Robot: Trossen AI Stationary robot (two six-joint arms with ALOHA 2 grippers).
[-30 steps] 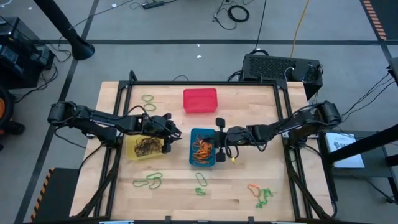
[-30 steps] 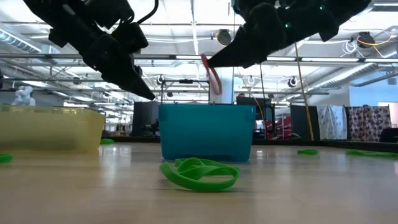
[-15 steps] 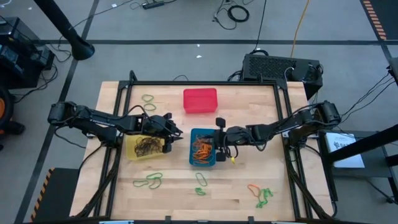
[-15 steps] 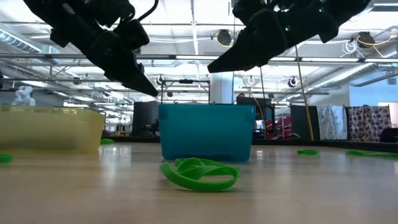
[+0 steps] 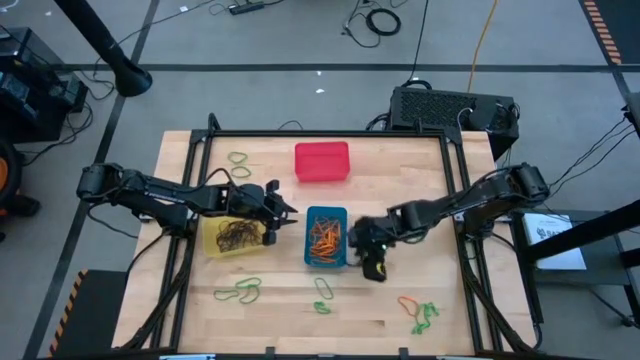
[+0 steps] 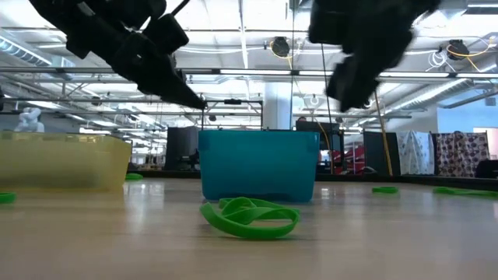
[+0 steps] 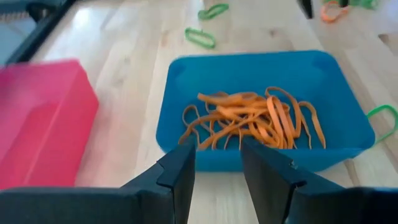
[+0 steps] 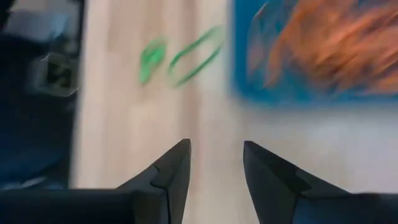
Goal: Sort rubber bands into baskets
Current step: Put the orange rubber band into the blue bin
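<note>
The blue basket holds several orange rubber bands. To its left, the yellow basket holds dark bands, and the red basket stands at the far middle. My left gripper hovers open between the yellow and blue baskets, its fingers with nothing between them. My right gripper is open above bare wood just right of the blue basket, slanting down toward the near edge. Its wrist view shows nothing between its fingers.
Loose green bands lie on the wood at the far left, near left, near middle and near right. An orange band lies beside the near-right ones. A black frame rail borders the table.
My right gripper has let go of an orange band that hung from its tips above the blue basket. It then swung away from the basket toward the near edge and tipped steeply down. My left gripper's tips have risen a little.
</note>
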